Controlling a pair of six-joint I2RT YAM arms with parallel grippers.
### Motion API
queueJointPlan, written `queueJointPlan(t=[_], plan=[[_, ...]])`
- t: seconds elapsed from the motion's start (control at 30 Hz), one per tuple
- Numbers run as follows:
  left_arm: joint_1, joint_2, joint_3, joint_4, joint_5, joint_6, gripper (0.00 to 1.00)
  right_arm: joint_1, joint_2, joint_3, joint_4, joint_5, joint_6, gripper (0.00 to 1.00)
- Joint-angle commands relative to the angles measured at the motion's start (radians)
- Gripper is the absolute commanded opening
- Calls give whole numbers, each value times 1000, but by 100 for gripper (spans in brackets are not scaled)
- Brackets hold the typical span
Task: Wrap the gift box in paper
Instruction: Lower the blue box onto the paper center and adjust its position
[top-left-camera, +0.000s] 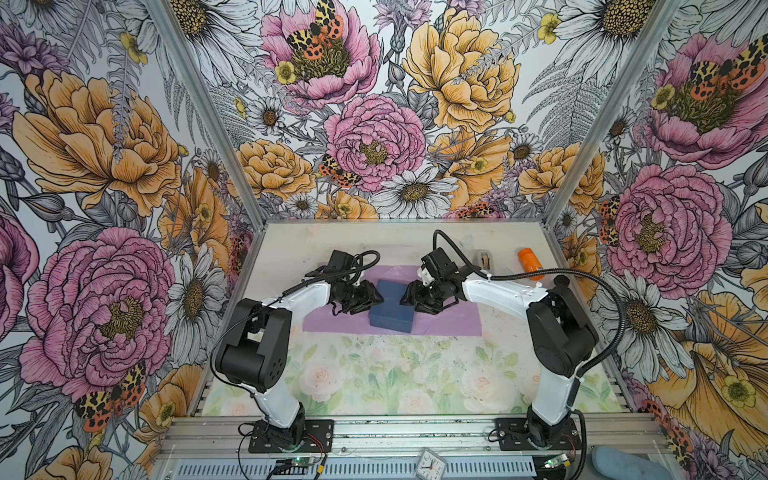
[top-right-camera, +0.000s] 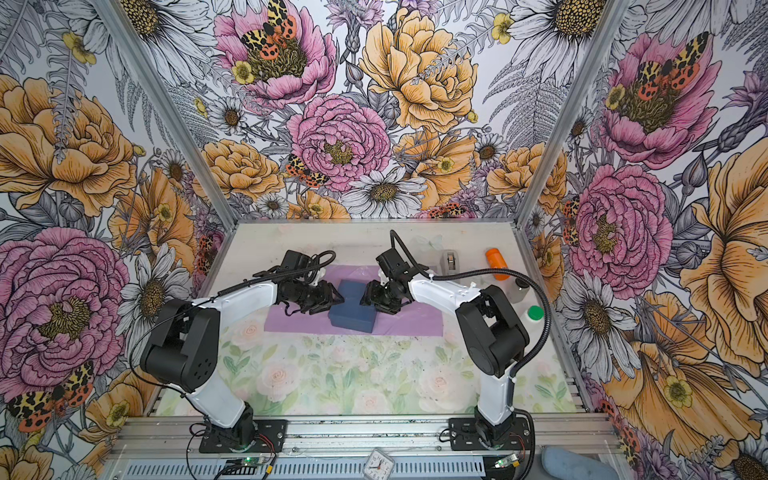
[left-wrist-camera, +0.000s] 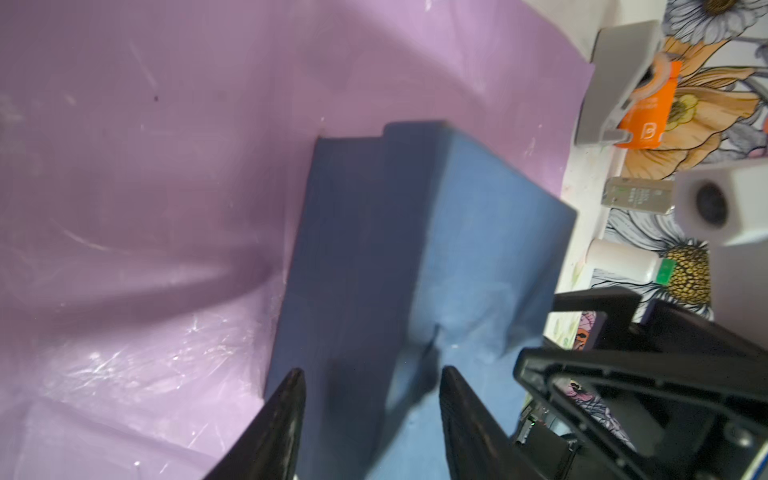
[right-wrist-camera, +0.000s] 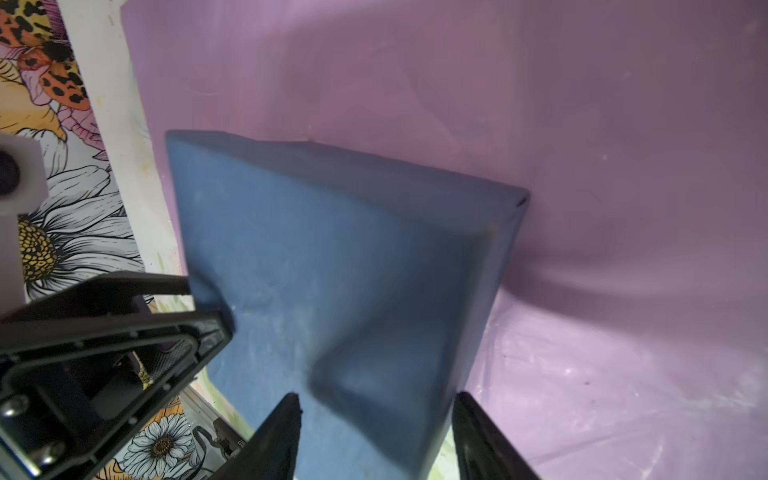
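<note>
The navy-blue gift box (top-left-camera: 390, 309) (top-right-camera: 352, 311) stands on the lilac paper (top-left-camera: 453, 322) (top-right-camera: 415, 322), which lies flat mid-table in both top views. My left gripper (top-left-camera: 377, 297) (top-right-camera: 340, 297) reaches to the box's left upper edge, and my right gripper (top-left-camera: 404, 297) (top-right-camera: 365, 297) to its right upper edge. In the left wrist view the left gripper (left-wrist-camera: 371, 374) stands open, the box (left-wrist-camera: 457, 232) showing blurred between its fingertips. The right gripper (right-wrist-camera: 377, 398) is likewise open over the box (right-wrist-camera: 316, 257), with paper (right-wrist-camera: 582, 124) behind it. Whether any fingertip touches the box I cannot tell.
A grey tape dispenser (top-right-camera: 449, 259) and an orange bottle (top-right-camera: 496, 262) stand at the back right. A clear bottle (top-right-camera: 519, 289) and a white bottle with a green cap (top-right-camera: 534, 313) sit behind the right arm. Floral mat (top-left-camera: 395, 374) covers the front. A small clock (top-left-camera: 430, 463) lies on the front rail.
</note>
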Motion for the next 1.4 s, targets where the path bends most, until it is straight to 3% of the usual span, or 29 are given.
queueJointPlan(t=[0.0, 0.17, 0.37, 0.83, 1.37], plan=[[-3, 22, -58, 58, -10, -4, 48, -5, 20, -16, 35, 21, -2, 56], [-19, 17, -98, 104, 8, -32, 41, -6, 37, -36, 51, 29, -14, 46], [-34, -43, -86, 124, 4, -75, 41, -5, -6, -9, 61, 39, -16, 41], [-33, -103, -11, 135, 0, -127, 41, -4, -41, 100, 59, 56, -16, 39], [-7, -62, 36, 173, -41, -120, 41, -22, 43, 216, 52, 49, -57, 39]])
